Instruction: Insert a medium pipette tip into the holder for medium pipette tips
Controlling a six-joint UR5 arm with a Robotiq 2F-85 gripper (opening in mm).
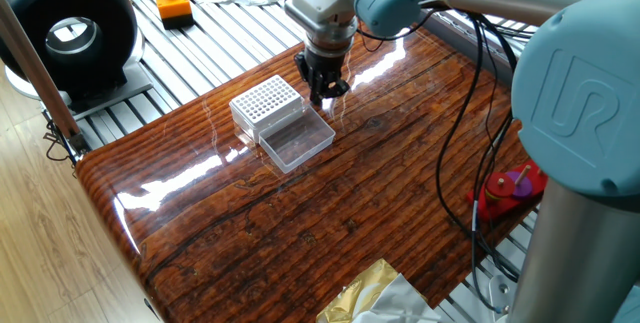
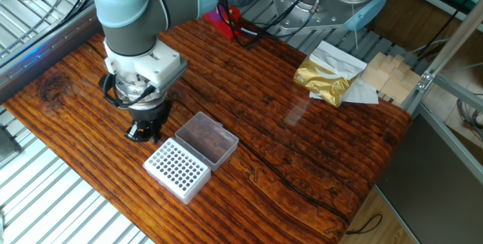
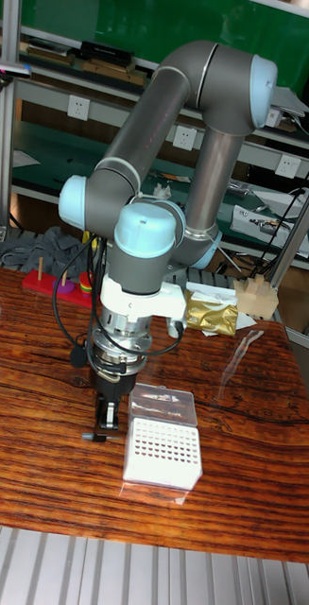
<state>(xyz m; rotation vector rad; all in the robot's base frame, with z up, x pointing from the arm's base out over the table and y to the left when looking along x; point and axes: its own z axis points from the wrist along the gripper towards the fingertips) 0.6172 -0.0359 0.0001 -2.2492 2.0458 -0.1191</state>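
The holder for medium pipette tips point(image 1: 267, 99) point(image 2: 176, 168) point(image 3: 162, 450) is a small clear box with a white grid of holes. Its clear lid point(image 1: 297, 139) point(image 2: 206, 140) lies open beside it on the wooden table. My gripper point(image 1: 322, 91) point(image 2: 143, 132) point(image 3: 104, 423) points straight down next to the holder, fingertips at the table top. In the tall fixed view a small thin piece, possibly the pipette tip point(image 3: 89, 437), sticks out at the fingertips. The fingers' gap is too small to read.
A red ring-toy stand point(image 1: 510, 189) point(image 2: 219, 17) sits at a table edge. A gold foil bag point(image 2: 323, 78) point(image 3: 211, 312) and wooden blocks point(image 2: 389, 75) lie at another side. An orange button box point(image 1: 172, 1) and a black round device point(image 1: 68, 29) stand off the table.
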